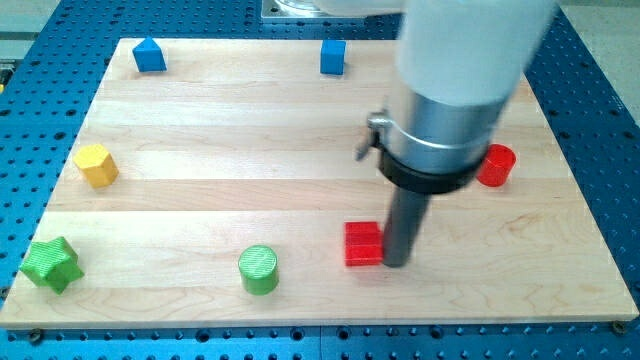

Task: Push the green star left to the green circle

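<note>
The green star [51, 264] lies at the board's bottom left corner. The green circle [259, 269] stands near the bottom edge, to the right of the star. My tip [396, 263] is down on the board at the right side of a red cube [364, 243], touching or nearly touching it. The tip is to the right of the green circle and far right of the green star.
A yellow hexagon block [96, 164] sits at the left edge. A blue block [149, 55] is at the top left, a blue cube [333, 57] at the top middle. A red cylinder [495, 165] is at the right. The wooden board [200, 150] rests on a blue perforated table.
</note>
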You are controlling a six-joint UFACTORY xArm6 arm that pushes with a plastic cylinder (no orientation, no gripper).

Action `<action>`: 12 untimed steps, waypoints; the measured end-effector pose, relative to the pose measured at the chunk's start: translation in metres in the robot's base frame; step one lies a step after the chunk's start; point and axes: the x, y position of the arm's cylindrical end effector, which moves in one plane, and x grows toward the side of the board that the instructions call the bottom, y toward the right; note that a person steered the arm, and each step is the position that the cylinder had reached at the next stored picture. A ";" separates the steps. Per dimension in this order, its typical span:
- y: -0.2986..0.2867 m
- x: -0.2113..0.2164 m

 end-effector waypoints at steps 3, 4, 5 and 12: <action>-0.042 -0.026; -0.119 -0.066; -0.173 -0.058; -0.330 0.037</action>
